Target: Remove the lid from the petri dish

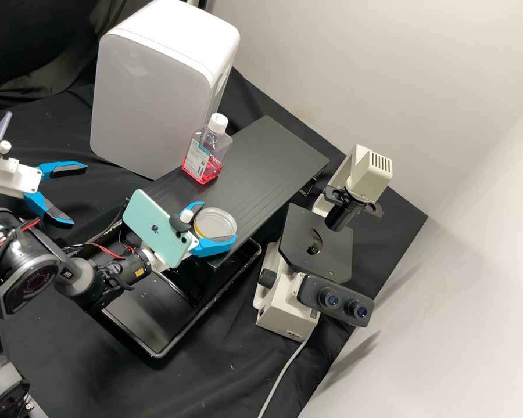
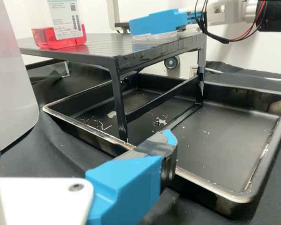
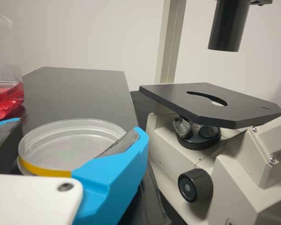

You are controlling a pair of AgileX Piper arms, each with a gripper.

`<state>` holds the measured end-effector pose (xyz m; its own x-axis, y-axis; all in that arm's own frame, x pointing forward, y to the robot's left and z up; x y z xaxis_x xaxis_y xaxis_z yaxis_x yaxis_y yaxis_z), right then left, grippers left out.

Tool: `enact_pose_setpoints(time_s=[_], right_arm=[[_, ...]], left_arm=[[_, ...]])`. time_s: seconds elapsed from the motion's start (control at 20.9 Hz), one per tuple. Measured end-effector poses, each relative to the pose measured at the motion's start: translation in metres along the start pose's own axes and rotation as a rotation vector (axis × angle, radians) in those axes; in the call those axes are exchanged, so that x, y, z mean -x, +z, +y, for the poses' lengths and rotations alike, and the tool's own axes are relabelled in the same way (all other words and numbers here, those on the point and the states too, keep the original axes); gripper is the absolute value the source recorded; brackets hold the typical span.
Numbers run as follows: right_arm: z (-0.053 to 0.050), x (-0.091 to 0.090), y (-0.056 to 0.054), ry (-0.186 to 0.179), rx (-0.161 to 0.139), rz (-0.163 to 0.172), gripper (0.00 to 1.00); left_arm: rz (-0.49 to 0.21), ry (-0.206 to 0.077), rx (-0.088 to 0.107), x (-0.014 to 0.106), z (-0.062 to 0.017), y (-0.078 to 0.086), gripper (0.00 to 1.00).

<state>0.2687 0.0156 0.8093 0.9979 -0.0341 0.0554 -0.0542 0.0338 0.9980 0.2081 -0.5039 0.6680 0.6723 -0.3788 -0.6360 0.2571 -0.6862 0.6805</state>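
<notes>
On the black cloth-covered counter (image 1: 244,371), nearest the camera, lies a shallow black metal tray (image 1: 157,351) with pale flecks on its floor. A black ribbed raised platform (image 1: 261,168) stands in the tray on thin legs. At the platform's near corner sits the clear round plastic petri dish (image 1: 215,222), with a yellow band around its side and its transparent lid (image 3: 70,140) in place on top. The right pincer (image 1: 217,222) is level with the dish. One blue finger lies against the rim on each side, so it is closed on the clear round plastic petri dish. Off to the side, over bare cloth and well apart from the tray, the left pincer (image 1: 75,194) hangs with its fingers spread wide and nothing between them. Beside the tray stands a cream and black inverted microscope (image 1: 308,273). Farther back on the platform stands a square clear bottle of red liquid with a white cap (image 1: 206,152). Just behind it is a tall white rounded box (image 1: 157,87).
</notes>
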Motion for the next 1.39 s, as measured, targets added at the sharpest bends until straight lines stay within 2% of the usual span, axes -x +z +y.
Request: enact_pose_setpoints(time_s=[0.58, 0.72, 0.81, 0.96, 1.15, 1.39], right_arm=[[0.0, 0.0, 0.0, 0.0, 0.0, 0.0, 0.0], [0.001, 0.005, 0.0, 0.005, -0.001, 0.002, 0.0], [0.007, 0.01, -0.002, 0.03, -0.006, 0.004, 0.0], [0.021, 0.018, -0.007, 0.094, -0.02, 0.016, 0.0], [0.036, 0.027, -0.012, 0.152, -0.024, 0.036, 0.0], [0.04, 0.033, -0.015, 0.171, -0.025, 0.054, 0.0]], left_arm=[[0.0, 0.0, 0.0, 0.0, 0.0, 0.0, 1.0], [0.0, 0.0, 0.0, 0.0, 0.0, 0.0, 1.0], [0.0, 0.0, 0.0, 0.0, 0.0, 0.0, 1.0], [0.0, 0.0, 0.0, 0.0, 0.0, 0.0, 1.0], [0.0, 0.0, 0.0, 0.0, 0.0, 0.0, 1.0], [0.0, 0.0, 0.0, 0.0, 0.0, 0.0, 1.0]])
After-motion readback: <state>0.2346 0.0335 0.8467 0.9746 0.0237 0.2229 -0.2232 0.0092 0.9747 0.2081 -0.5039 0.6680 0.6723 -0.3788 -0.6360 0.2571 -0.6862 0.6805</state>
